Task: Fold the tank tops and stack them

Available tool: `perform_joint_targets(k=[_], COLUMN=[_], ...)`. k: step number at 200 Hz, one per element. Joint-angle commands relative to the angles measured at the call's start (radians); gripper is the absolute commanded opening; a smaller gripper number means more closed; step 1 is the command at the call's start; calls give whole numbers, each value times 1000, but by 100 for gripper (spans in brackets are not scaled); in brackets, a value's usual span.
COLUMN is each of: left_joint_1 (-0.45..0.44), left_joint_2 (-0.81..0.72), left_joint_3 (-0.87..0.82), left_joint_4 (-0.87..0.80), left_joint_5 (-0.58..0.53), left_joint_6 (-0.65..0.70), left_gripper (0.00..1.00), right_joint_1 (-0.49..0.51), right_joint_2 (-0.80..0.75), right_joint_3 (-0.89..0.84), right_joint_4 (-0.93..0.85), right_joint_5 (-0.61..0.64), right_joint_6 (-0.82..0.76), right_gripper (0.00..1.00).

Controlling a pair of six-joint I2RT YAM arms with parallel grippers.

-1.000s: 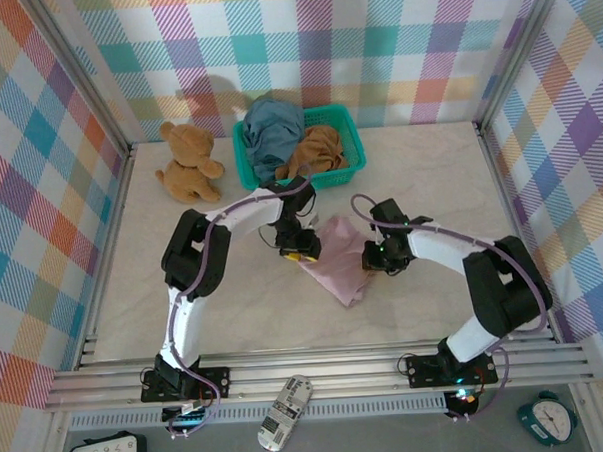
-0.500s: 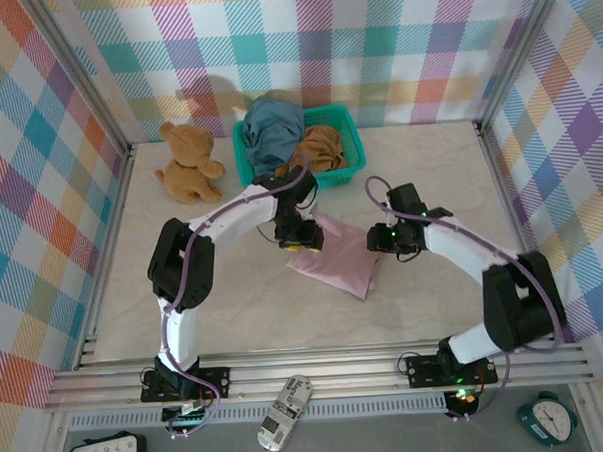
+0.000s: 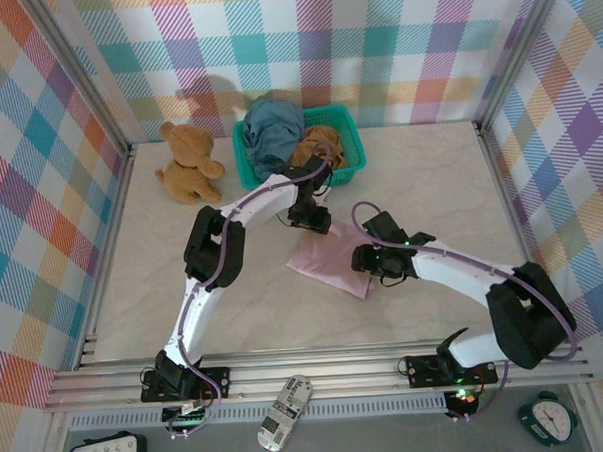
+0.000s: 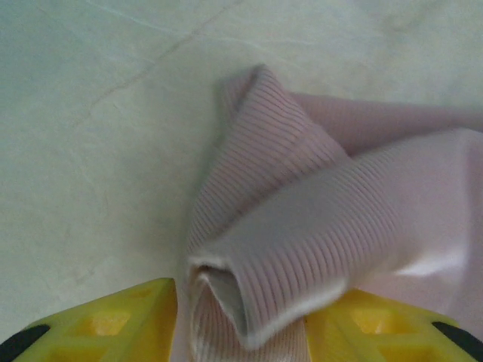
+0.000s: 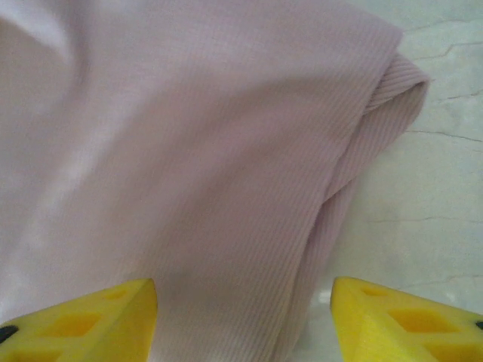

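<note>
The dusty pink tank top (image 3: 328,268) lies folded on the table between my two grippers. My left gripper (image 3: 311,220) is at the cloth's far edge, and its yellow fingers (image 4: 106,324) are part open around a bunched, rolled corner of the pink top (image 4: 302,219). My right gripper (image 3: 369,264) hovers over the cloth's right edge. It is open, with its fingers (image 5: 407,320) spread partway above the pink top (image 5: 189,151) and gripping nothing. The slate blue tank top (image 3: 271,127) and the ochre brown one (image 3: 323,145) sit piled in the basket.
A teal mesh basket (image 3: 350,136) stands at the back centre, just beyond my left gripper. A brown teddy bear (image 3: 187,161) sits to its left. Checked walls close in the table on three sides. Bare tabletop (image 3: 440,190) lies to the right.
My right gripper has let go of the pink top and opened partway. My left gripper has moved farther back towards the basket.
</note>
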Motion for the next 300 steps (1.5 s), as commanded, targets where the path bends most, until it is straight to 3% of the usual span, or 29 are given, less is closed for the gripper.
perform_joint_targets(k=[1,44,83,121,186,251,268,300], left_joint_1=[10,15,16,44,112,179,195,214], left_joint_2=[30,70,12,-116,-271,-342,-353,-371], left_joint_3=[61,103,66,-4,-34,-4,-9,-19], left_joint_4=[-5,-53,-21,12,-28,-31,-11,42], left_joint_5=[-124,-211,-44,-7,35,36,34,39], left_joint_6=[-3,-53,-26,-55,-40,-44,-48,-63], left_gripper=[46,47,51,51,54,54,54,55], right_joint_1=[4,-2,-3,-3,-53,-217,-291,-383], right_joint_2=[56,108,42,158,286,377,396,438], right_joint_3=[24,34,81,207,257,318,364,482], right_joint_4=[2,-80,-43,-81,-173,-191,-206,-270], right_joint_5=[73,89,59,73,80,42,-36,8], right_joint_6=[-3,-41,-19,-43,-121,-336,-382,-551], right_gripper=[59,55,57,61,59,32,25,20])
